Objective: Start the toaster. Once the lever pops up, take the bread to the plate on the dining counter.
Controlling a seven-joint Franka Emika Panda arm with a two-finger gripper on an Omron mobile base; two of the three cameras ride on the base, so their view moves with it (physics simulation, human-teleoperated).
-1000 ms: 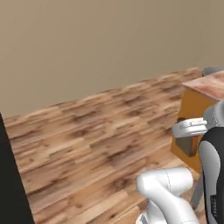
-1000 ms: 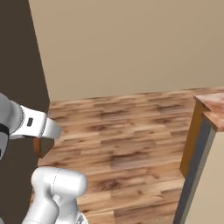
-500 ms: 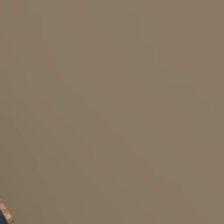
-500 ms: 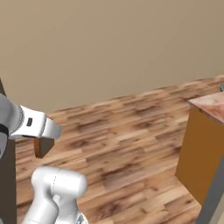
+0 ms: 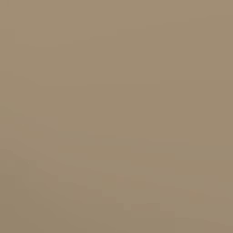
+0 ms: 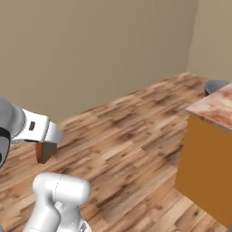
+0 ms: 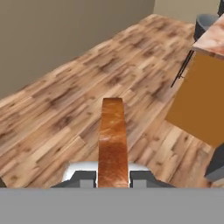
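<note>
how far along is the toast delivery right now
Done, by the look of it: the bread is out of the toaster, pinched edge-on in the claw. In hand: it is being carried above the wood floor, with a corner of the dining counter ahead on the right. Left: reaching the counter and setting the slice on the plate.

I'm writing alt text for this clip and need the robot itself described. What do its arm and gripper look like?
The arm is glossy white, built of rounded tubular links; a dark grey joint band shows at the picture's left edge. The hand is a white, boxy block with a small dark rectangular mark on its side. In the hand view the gripper has two small dark grey, squared fingers. No cables show.
</note>
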